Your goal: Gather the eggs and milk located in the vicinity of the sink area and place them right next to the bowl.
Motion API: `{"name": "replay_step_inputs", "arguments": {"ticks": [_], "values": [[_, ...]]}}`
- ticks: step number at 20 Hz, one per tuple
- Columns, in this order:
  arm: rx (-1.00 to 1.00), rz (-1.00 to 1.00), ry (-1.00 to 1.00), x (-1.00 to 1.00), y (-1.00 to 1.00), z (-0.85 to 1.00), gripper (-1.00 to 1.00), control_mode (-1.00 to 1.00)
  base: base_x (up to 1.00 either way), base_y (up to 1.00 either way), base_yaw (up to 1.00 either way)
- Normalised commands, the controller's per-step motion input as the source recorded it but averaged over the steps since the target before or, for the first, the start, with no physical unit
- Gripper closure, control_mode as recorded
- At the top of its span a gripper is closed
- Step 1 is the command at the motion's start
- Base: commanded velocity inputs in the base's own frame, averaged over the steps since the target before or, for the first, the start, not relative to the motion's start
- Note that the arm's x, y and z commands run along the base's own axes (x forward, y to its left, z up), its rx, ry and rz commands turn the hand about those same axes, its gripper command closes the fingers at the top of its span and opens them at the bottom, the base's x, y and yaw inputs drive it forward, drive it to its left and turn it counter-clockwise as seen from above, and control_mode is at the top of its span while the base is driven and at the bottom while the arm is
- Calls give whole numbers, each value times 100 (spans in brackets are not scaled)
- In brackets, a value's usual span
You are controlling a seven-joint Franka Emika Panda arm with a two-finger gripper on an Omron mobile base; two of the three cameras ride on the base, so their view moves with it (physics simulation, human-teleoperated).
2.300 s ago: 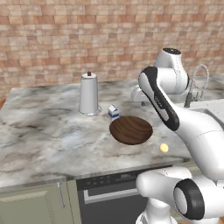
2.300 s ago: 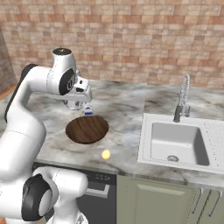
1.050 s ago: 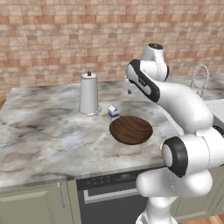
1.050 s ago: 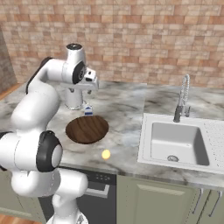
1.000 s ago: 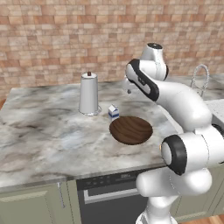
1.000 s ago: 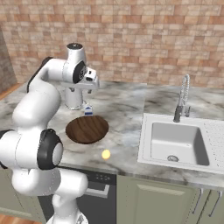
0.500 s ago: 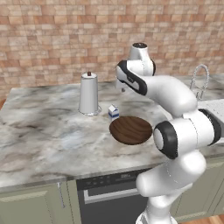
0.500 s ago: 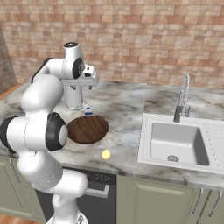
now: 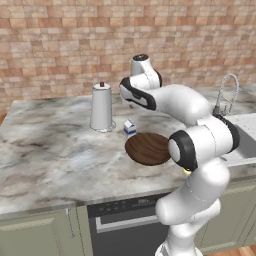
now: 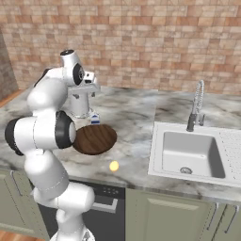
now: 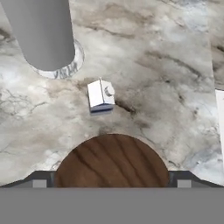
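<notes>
Pincer [image 11: 112, 180] high over counter [image 9: 45, 155]; tips sit far apart at hand-view edges, wide, nothing held. Milk [image 11: 101, 96] below & just ahead of it, upright, touching neither bowl [image 11: 112, 162] nor jug [image 11: 41, 33]; blue marks on carton, no text legible. Bowl directly under pincer. Right base view adds egg [image 10: 114, 165] betw. bowl & sink [image 10: 197, 150], well off from pincer.

Dark grained bowl [image 11: 112, 162], white milk [image 11: 100, 96] (blue base), orange-yellow egg [image 10: 114, 165].
</notes>
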Motion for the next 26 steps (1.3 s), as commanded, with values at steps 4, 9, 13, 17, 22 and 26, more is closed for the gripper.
{"name": "replay_step_inputs", "arguments": {"ticks": [4, 9, 13, 17, 22, 26], "values": [[2, 0, 12, 34, 20, -24, -100, -100, 0, 0, 0], [0, 0, 10, 14, 2, -25, -100, -100, 0, 0, 0], [-1, 0, 7, 9, 0, -4, -100, -100, 0, 0, 0], [1, 0, 0, 22, -16, -36, -100, -100, 0, 0, 0], [4, 0, -3, 39, -16, -53, -100, -100, 0, 0, 0], [2, 0, 0, 30, -2, -24, -100, -100, 0, 0, 0]]}}
